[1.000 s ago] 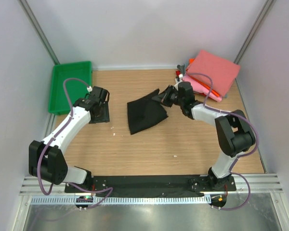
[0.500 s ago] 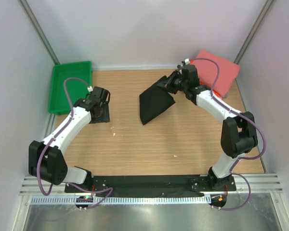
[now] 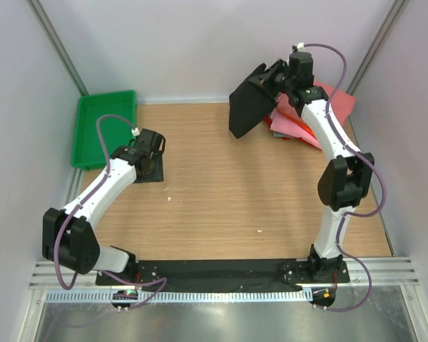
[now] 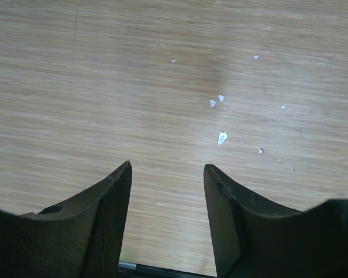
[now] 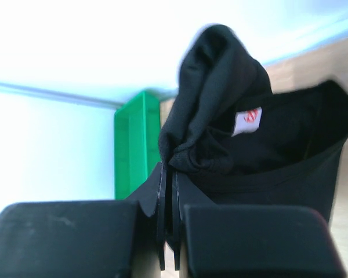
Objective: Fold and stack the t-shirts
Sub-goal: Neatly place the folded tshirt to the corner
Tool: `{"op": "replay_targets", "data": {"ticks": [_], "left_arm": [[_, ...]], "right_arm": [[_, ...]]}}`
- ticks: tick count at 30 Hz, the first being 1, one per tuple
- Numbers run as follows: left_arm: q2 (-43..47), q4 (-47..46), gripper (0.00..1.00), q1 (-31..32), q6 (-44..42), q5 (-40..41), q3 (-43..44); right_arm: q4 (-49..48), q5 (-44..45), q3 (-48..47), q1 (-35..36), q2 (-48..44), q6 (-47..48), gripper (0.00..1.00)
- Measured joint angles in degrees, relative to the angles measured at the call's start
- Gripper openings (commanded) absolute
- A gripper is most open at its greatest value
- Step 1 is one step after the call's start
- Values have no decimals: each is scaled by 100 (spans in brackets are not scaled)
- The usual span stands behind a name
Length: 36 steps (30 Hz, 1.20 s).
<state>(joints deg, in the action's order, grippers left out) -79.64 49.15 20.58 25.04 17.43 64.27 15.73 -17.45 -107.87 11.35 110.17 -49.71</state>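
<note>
One wooden worktop [image 3: 221, 206] carries the scene. Farthest left, beyond and to the left of the left end effector [image 4: 167, 174], sits a green tray [image 3: 105, 127]. That left end effector hangs low over bare wood with its fingers apart; small white scraps [image 4: 222, 137] lie just ahead of it. Rightward, the black t-shirt [image 3: 248, 107] dangles clear of the worktop, bunched beneath the right end effector [image 5: 168, 202], whose fingers are pressed together on a fold of its cloth, a white label [image 5: 252, 118] showing close by. Below and to the right of that end effector lies the stack of folded t-shirts [image 3: 339, 103] in salmon-pink, pink and red.
</note>
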Motion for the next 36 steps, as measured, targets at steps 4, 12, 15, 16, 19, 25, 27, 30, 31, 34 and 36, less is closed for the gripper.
{"op": "replay_targets", "data": {"ticks": [4, 12, 15, 16, 19, 25, 27, 30, 31, 34, 36], "left_arm": [[0, 11, 54, 50, 0, 22, 0], [-20, 52, 54, 146, 0, 68, 0], [-42, 61, 54, 186, 0, 98, 0], [-50, 61, 54, 199, 0, 105, 0], [-79, 72, 54, 236, 0, 111, 0], [-153, 87, 54, 297, 2, 170, 0], [-186, 94, 54, 339, 4, 214, 0], [-236, 118, 54, 420, 7, 269, 0], [-245, 131, 54, 448, 9, 297, 0], [-262, 162, 54, 529, 11, 372, 0], [-286, 186, 54, 560, 13, 409, 0]], "right_arm": [[402, -61, -1189, -247, 745, 2, 1], [769, -262, -2612, -1051, 1456, -282, 1], [656, -332, -2645, -1429, 1416, -391, 1], [597, -352, -2586, -1563, 1377, -424, 1], [369, -385, -1893, -1908, 1029, -481, 1], [-70, -461, -310, -2470, 286, -629, 1], [-120, -514, -273, -2522, 280, -675, 1], [-111, -581, -376, -2518, 295, -732, 1], [-70, -590, -503, -2520, 328, -743, 1], [-24, -616, -859, -2520, 400, -748, 1], [-37, -649, -933, -2575, 389, -748, 1]]}}
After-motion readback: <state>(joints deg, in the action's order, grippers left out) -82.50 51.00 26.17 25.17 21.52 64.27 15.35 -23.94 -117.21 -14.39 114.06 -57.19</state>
